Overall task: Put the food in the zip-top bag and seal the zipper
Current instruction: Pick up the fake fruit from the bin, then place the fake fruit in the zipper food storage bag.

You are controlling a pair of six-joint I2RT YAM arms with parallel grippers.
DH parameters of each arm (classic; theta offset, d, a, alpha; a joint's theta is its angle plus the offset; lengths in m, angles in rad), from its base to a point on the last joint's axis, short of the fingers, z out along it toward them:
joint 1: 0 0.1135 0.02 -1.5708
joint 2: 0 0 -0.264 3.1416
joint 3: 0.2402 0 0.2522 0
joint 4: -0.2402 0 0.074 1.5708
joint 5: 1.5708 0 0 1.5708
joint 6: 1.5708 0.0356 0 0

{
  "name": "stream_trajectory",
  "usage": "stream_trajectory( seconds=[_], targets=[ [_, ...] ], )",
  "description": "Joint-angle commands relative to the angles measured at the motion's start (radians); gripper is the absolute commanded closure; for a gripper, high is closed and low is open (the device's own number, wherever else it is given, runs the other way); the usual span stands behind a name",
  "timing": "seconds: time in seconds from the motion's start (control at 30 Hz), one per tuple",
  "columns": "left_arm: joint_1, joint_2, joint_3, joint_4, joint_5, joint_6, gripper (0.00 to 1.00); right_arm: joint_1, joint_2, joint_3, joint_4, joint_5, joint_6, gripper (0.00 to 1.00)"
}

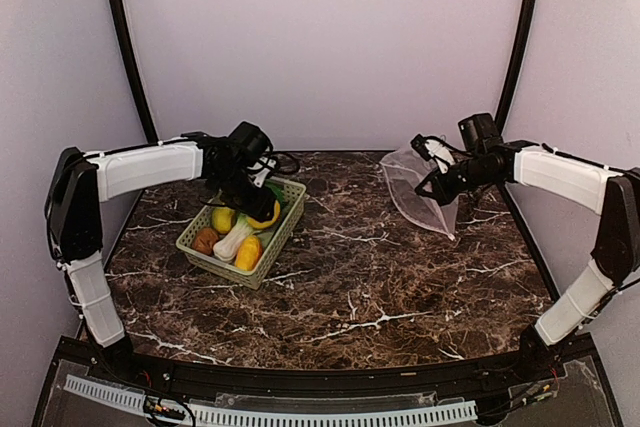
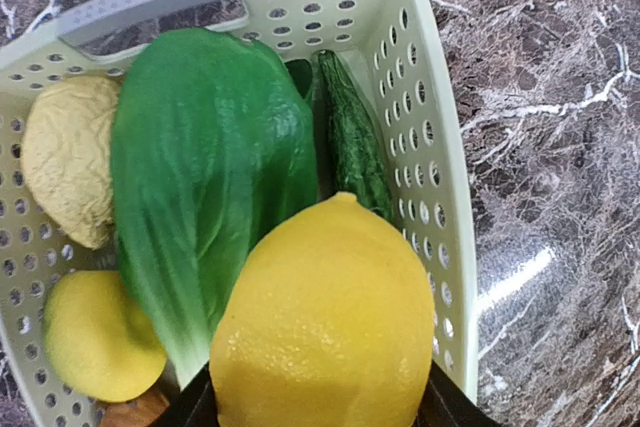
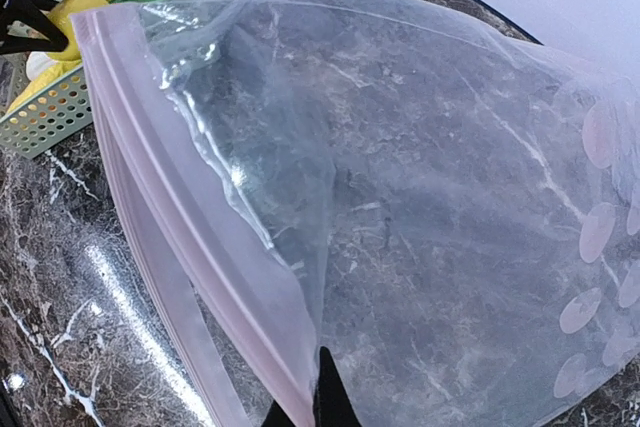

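Clamping a yellow lemon (image 2: pixel 325 317) between its fingers above the basket (image 2: pixel 430 147), the left claw (image 1: pixel 262 211) seemingly readied food for the zip-top bag (image 3: pixel 430 197), which the right claw (image 1: pixel 431 186) pinched by its zipper (image 3: pixel 200 237), dangling below.

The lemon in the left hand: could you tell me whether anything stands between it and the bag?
The basket's side wall does: it and bare tabletop separate the lemon from the bag, which the right hand holds with its zipper facing the basket.

Dark, white-veined marble table (image 1: pixel 380 287) carries a light green lattice basket (image 1: pixel 283 235).
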Motion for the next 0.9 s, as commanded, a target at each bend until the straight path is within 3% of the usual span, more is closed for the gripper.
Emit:
stream_trajectory(
  seconds=[0.0, 0.23, 0.43, 0.57, 0.7, 0.77, 0.87],
  targets=[
    [0.007, -0.169, 0.069, -0.075, -0.028, -0.010, 0.50, 0.014, 0.014, 0.109, -0.070, 0.007, 0.005, 1.00],
    [-0.060, -0.305, 0.040, 0.124, 0.131, -0.035, 0.57, 0.045, 0.093, 0.277, -0.190, -0.011, 0.062, 1.00],
    [-0.241, -0.370, -0.064, 0.616, 0.185, -0.015, 0.57, 0.064, 0.172, 0.422, -0.286, -0.121, 0.142, 1.00],
    [-0.273, -0.335, -0.117, 0.906, 0.233, -0.147, 0.59, 0.084, 0.184, 0.457, -0.300, -0.164, 0.183, 1.00],
    [-0.308, -0.265, -0.162, 1.167, 0.191, -0.256, 0.62, 0.090, 0.197, 0.460, -0.287, -0.203, 0.229, 1.00],
    [-0.320, -0.198, -0.142, 1.231, 0.174, -0.297, 0.62, 0.090, 0.206, 0.467, -0.287, -0.234, 0.242, 1.00],
    [-0.329, -0.134, -0.076, 1.186, 0.092, -0.362, 0.62, 0.090, 0.213, 0.481, -0.283, -0.255, 0.258, 1.00]
  ],
)
